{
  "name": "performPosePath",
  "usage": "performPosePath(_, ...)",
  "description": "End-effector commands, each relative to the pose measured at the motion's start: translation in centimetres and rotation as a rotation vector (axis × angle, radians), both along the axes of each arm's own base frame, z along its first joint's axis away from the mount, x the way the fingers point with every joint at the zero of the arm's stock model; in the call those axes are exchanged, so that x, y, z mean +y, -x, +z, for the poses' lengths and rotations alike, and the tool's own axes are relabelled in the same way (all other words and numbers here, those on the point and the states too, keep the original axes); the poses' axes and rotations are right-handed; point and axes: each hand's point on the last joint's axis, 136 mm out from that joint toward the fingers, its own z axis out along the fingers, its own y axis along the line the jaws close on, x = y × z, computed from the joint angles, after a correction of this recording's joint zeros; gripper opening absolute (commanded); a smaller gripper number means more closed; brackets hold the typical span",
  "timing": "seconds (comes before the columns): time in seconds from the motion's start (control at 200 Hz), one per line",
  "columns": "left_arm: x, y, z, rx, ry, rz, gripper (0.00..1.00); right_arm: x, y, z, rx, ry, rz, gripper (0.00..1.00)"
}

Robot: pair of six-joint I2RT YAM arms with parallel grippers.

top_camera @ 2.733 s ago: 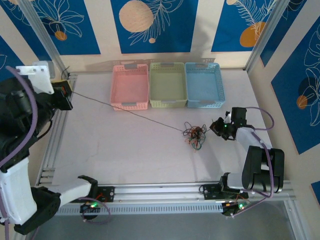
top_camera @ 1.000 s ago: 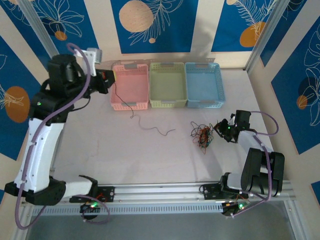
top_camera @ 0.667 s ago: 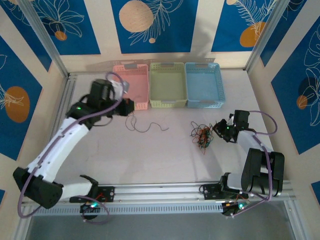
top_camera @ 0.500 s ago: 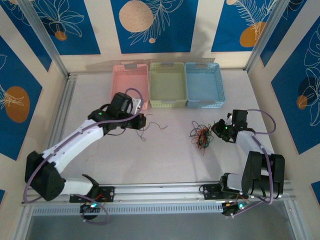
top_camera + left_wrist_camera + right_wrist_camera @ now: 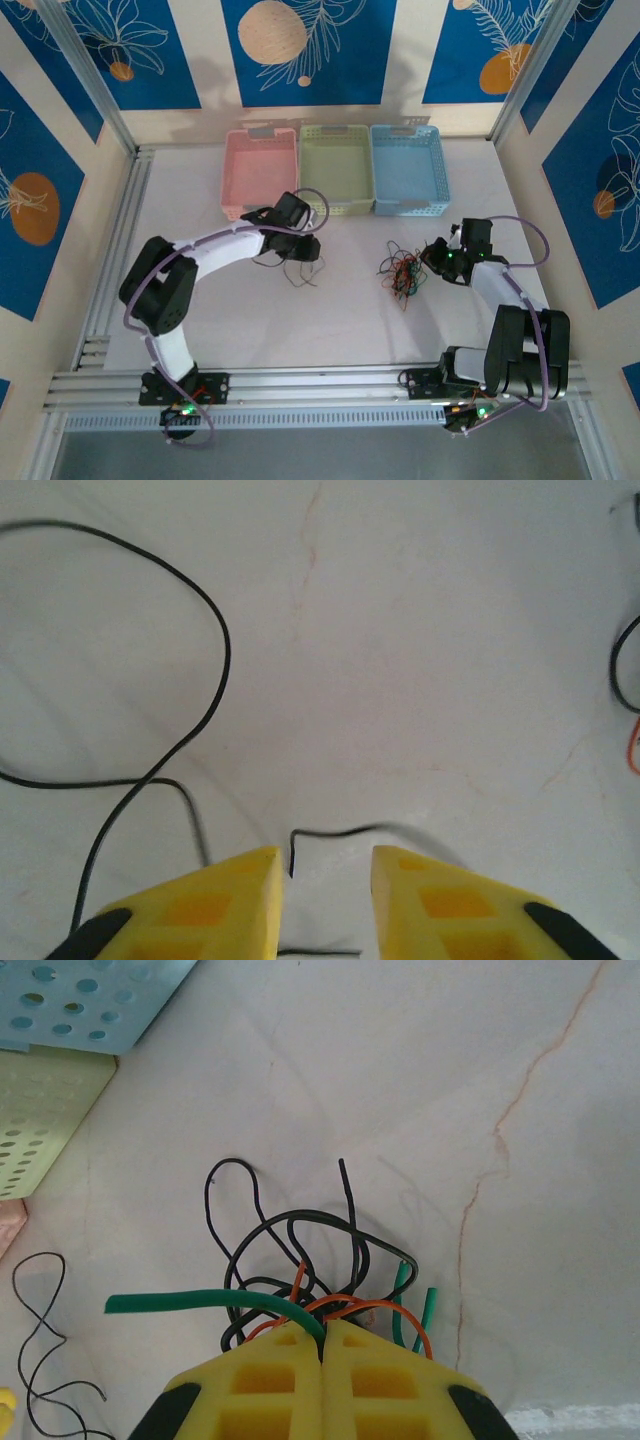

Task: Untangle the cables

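**One strand apart, clump gripped on the right**

From its own wrist, the left gripper (image 5: 325,865) is seen with the yellow fingers (image 5: 235,900) narrowly parted. The end of a black strand (image 5: 214,650) lies loose in the gap and is not pinched. The rest of it loops away ahead and to the left of the tips.

The right gripper (image 5: 322,1332) is closed, with green and orange wires of the clump (image 5: 300,1250) pinched at its tips. Black loops are spread just ahead of them.

Neither pinch nor gap can be made out from above. There, strand and clump are shown well apart on the table (image 5: 200,300), with a row of baskets (image 5: 335,208) beyond both grippers.
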Motion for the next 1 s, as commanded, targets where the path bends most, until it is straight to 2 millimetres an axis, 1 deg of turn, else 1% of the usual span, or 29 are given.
performPosePath(0.0,-1.3,-0.6,0.7,-0.041,-0.016,0.002,0.39,0.6,-0.4,0.5,-0.009,-0.021,0.029,0.00)
performPosePath(0.105,-1.0,0.0,0.8,-0.052,-0.056,-0.002,0.48,0.6,-0.4,0.5,-0.011,-0.024,0.031,0.00)
performPosePath(0.215,-0.4,0.6,2.0,-0.089,-0.073,0.000,0.53,0.8,-0.4,0.4,-0.007,-0.027,0.032,0.00)
performPosePath(0.315,0.8,1.0,3.5,-0.138,-0.090,0.019,0.57,0.9,-0.3,0.2,-0.004,-0.030,0.035,0.00)
performPosePath(0.37,1.8,1.2,3.7,-0.157,-0.108,0.045,0.60,0.9,-0.3,0.2,-0.004,-0.030,0.035,0.00)
performPosePath(0.43,3.0,1.4,3.4,-0.173,-0.135,0.076,0.65,0.9,-0.3,0.2,-0.005,-0.030,0.036,0.00)
performPosePath(0.47,3.6,1.5,3.0,-0.174,-0.152,0.093,0.73,0.9,-0.4,0.1,-0.005,-0.032,0.036,0.00)
performPosePath(0.495,3.8,1.6,2.5,-0.166,-0.162,0.097,0.74,1.0,-0.3,0.0,-0.001,-0.033,0.037,0.00)
performPosePath(0.59,3.2,2.0,1.0,-0.118,-0.159,0.075,0.76,1.1,-0.5,0.0,-0.001,-0.037,0.042,0.00)
performPosePath(0.67,2.5,2.0,0.0,-0.103,-0.167,0.064,0.75,1.1,-0.5,0.0,0.000,-0.038,0.043,0.00)
performPosePath(0.805,2.8,1.3,-2.4,-0.086,-0.243,0.069,0.71,1.2,-0.3,0.0,0.003,-0.038,0.045,0.00)
performPosePath(0.91,2.7,1.2,-4.0,-0.054,-0.273,0.062,0.62,1.2,-0.3,0.0,0.002,-0.037,0.044,0.00)
performPosePath(0.99,2.6,1.0,-4.2,-0.059,-0.280,0.069,0.48,1.2,-0.3,0.1,0.000,-0.037,0.044,0.00)
